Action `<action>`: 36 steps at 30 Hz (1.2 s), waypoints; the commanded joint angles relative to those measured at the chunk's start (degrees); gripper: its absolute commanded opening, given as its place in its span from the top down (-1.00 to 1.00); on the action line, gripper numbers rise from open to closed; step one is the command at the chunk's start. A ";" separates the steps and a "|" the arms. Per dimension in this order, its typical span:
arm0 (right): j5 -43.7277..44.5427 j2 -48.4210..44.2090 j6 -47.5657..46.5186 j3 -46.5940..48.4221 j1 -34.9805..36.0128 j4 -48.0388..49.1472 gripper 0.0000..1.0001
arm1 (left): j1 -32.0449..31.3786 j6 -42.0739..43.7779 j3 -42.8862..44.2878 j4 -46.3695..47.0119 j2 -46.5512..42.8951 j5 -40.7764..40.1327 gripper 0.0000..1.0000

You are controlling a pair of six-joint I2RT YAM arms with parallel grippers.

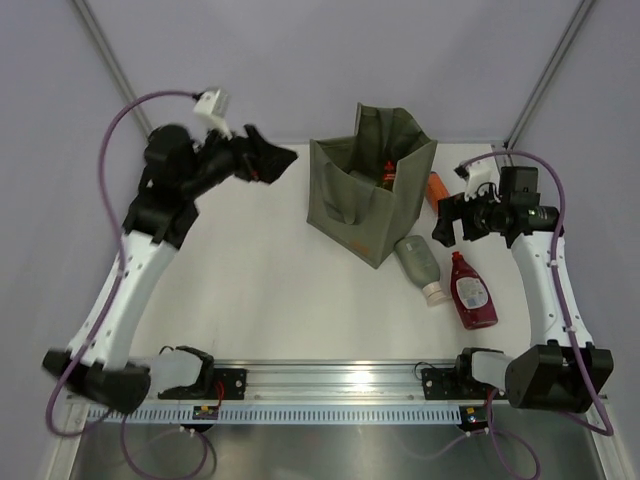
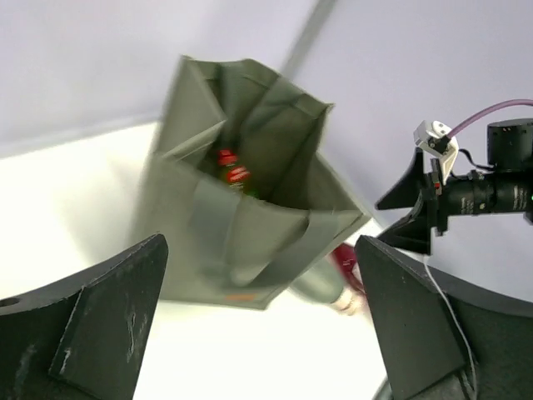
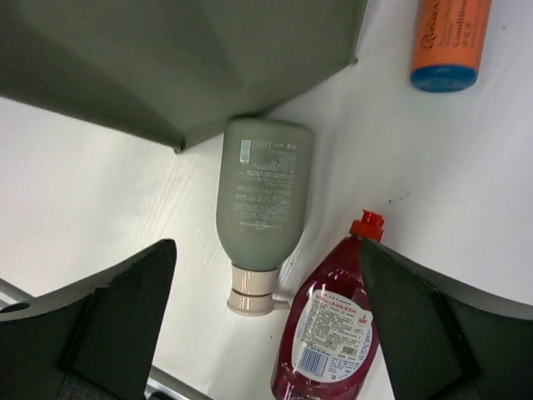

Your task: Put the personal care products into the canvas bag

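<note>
top external view: a white table [image 1: 260, 290] carries everything, with pale lilac walls [image 1: 300, 60] behind it, a slanted metal pole [image 1: 105, 55] rising at each far corner and an aluminium rail [image 1: 330, 382] along the near edge. the canvas bag [image 1: 360, 200] stands upright and open-mouthed toward the far edge, right of the middle, with a small orange mark [image 1: 362, 247] low on its near side. a grey-green bottle [image 1: 420, 265] lies flat just beside the bag's near right corner, beige cap toward the near edge. a dark red bottle [image 1: 472, 292] lies just to its right. an orange bottle [image 1: 437, 187] lies by the bag's right side, nearer the far edge. the left gripper [image 1: 280, 160] is raised left of the bag, motion-blurred. the right gripper [image 1: 443, 225] hangs right of the bag, above the bottles.

left wrist view: the left fingers stand wide apart with nothing between them. the bag is blurred. a red item [image 2: 233, 175] sits inside it.

right wrist view: the right fingers are spread wide and empty above the grey-green and dark red bottles. the orange bottle's blue cap shows at the top right.
</note>
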 commanded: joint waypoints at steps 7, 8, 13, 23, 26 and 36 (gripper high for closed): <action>8.93 10.45 -9.00 -8.10 8.83 1.20 -0.99 | 1.86 13.00 -31.06 -2.37 -25.99 -12.35 -0.98; 11.99 11.33 -7.41 -8.89 10.23 2.60 -0.99 | 1.86 13.26 -32.30 -3.17 -28.44 -12.79 -0.98; 24.32 18.27 0.68 -9.25 15.52 10.26 -0.99 | 1.86 14.93 -38.80 -6.25 -34.78 -16.22 -0.98; 23.38 29.71 7.45 -8.72 17.46 12.20 -0.99 | 1.86 15.38 -42.68 -9.07 -39.45 -17.10 -0.98; 23.36 30.50 8.42 -8.01 17.46 11.23 -0.99 | 1.95 15.38 -42.77 -8.89 -39.63 -17.36 -0.98; 28.46 30.51 7.99 -9.07 17.46 7.10 -0.07 | 1.95 15.38 -42.59 -8.98 -39.45 -16.49 -0.98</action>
